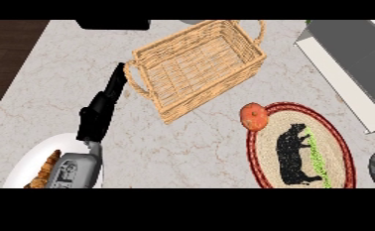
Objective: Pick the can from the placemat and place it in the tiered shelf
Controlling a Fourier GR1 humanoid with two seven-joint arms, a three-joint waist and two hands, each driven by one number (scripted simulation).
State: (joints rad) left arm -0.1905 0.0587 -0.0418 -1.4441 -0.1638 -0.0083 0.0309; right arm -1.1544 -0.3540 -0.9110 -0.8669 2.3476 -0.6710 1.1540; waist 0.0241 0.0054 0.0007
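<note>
Fingers of the left hand (106,101) straight, holding nothing, stretched toward the wicker basket (196,65). Right hand not in view. Placemat (304,148) carries a black animal print with a green streak — no can visible; only an orange fruit (254,115) at its rim. Risk: grabbing the fruit by mistake, or mistaking basket for grey shelf (344,56).

Left arm, head view: grey forearm and black hand.

The left hand (102,103) was matt black, long and narrow, with slim fingers tapering to a point. Behind it sat a short pale wrist section, then a boxy grey forearm (72,173) bearing darker recessed panels. No cables or screws were discernible.
</note>
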